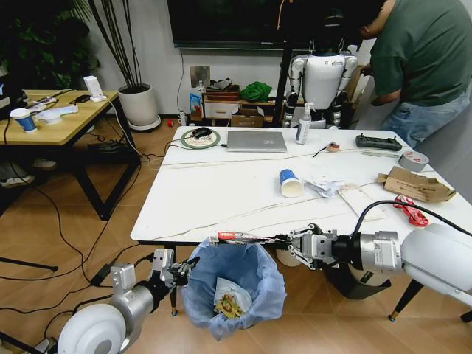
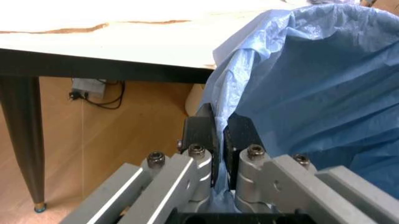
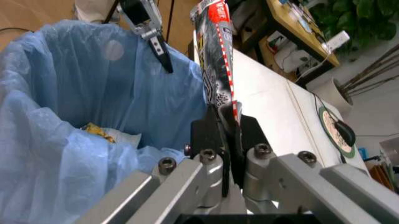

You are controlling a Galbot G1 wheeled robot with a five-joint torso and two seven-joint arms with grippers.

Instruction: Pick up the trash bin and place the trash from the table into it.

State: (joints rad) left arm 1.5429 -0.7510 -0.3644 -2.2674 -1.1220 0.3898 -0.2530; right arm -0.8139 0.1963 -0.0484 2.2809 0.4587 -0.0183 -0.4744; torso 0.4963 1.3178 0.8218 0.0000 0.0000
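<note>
In the head view, your left gripper [image 1: 183,270] pinches the bin [image 1: 234,284] by its thin, floppy bag rim at lower centre, below the table [image 1: 221,199] edge; it looks light. In the right wrist view, your right gripper [image 3: 227,140] clamps the flat, light, crushable tube [image 3: 215,56] near its end, above the opening.

Silver laptop [image 1: 256,141] beside white pump bottle [image 1: 303,125].

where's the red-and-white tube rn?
The red-and-white tube is pinched in the right gripper, just off the table front edge, above the trash bin rim.
</note>
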